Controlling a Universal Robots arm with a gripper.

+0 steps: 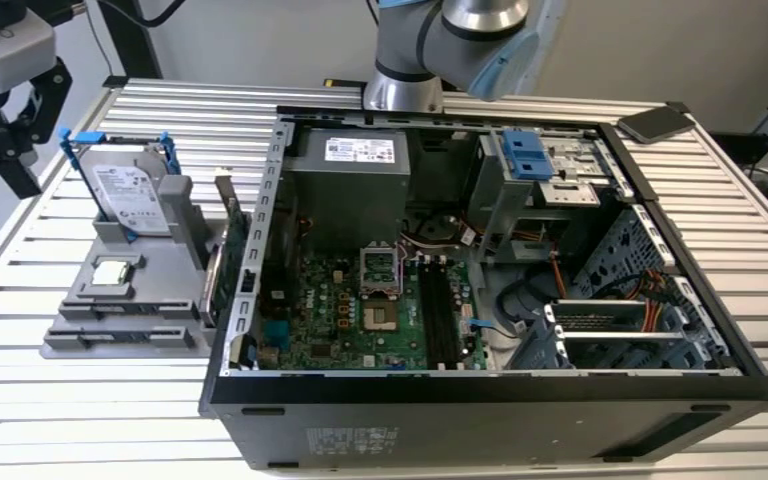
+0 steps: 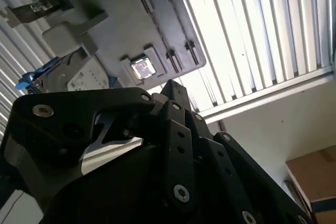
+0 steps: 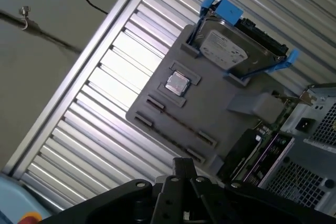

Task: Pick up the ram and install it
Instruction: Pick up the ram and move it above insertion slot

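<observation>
A bench [image 1: 117, 420] made of metal slats is seen, with a pale wall behind it. On the bench an open computer case [image 1: 491, 410] is laid on its side, and a green motherboard [image 1: 344, 330] is seen inside it. Two long black slots [image 1: 440, 310] are found on the motherboard, near its edge on the exterior view's right.

Beside the case, on the exterior view's left, a grey holder [image 1: 157, 295] is placed on the bench. A hard drive [image 1: 131, 190] in a blue frame is kept almost upright at the far end of the holder. A small square processor chip [image 1: 113, 270] is laid flat in the middle of it. A green expansion card [image 1: 228, 260] is stood on its edge between the holder and the case wall.

The ram [image 1: 137, 337] is laid in a long groove at the near end of the holder, outside the case and well apart from the black slots.

The base of the arm [image 1: 418, 50] is seen behind the case. The gripper [image 1: 11, 130] is held in the air at the far corner on the exterior view's left, beside the hard drive and well apart from the ram. In both wrist views the holder with the processor chip is seen past the black links of the gripper. The jaws are clenched.
</observation>
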